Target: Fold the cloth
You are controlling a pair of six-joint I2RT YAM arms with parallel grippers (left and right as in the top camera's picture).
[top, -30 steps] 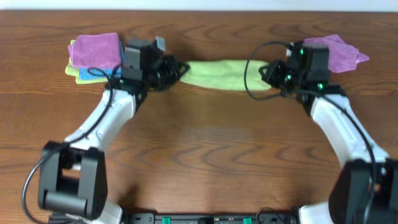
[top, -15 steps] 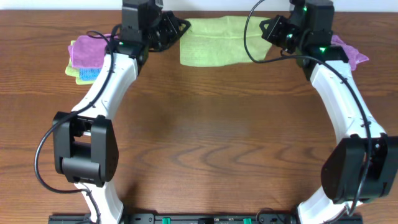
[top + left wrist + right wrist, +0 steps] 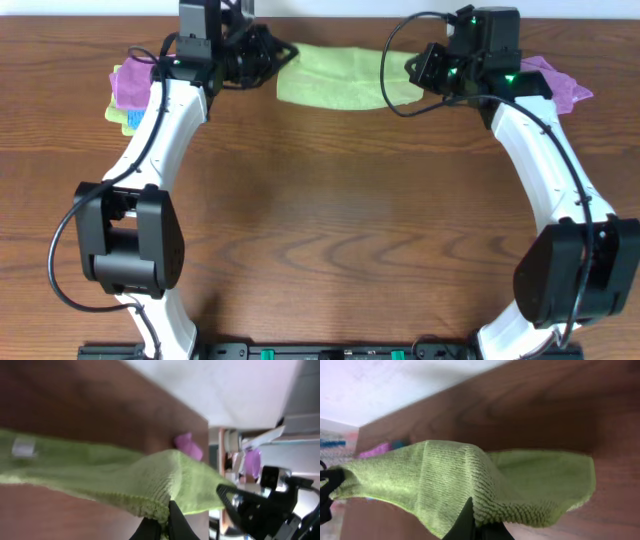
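**Wood table, cloth strung between two grippers**

Brown table [image 3: 330, 200] meets a pale wall at the far edge. Along that far side the cloth [image 3: 335, 78] spans from left gripper [image 3: 272, 58] to right gripper [image 3: 415, 72]. Each is clenched on one end (terry bunches over the fingertips in the wrist views). I judge it light, limp and grippy. It sags, so corners make the best holds. No containers show. Purple cloths [image 3: 135, 85] lie at either side.

From where I stand there is 1 desk [image 3: 330, 220] and 2 arms, the left arm [image 3: 165, 130] and the right arm [image 3: 545, 150]. That makes 2 pincers: left pincer [image 3: 161, 526], right pincer [image 3: 476, 527]. Cloths come to 5: 1 lime-green cloth [image 3: 335, 78], 2 purple, the left purple cloth [image 3: 126, 84] and the right purple cloth [image 3: 558, 82], 1 blue cloth [image 3: 136, 119] and 1 yellowish-green cloth [image 3: 113, 112].
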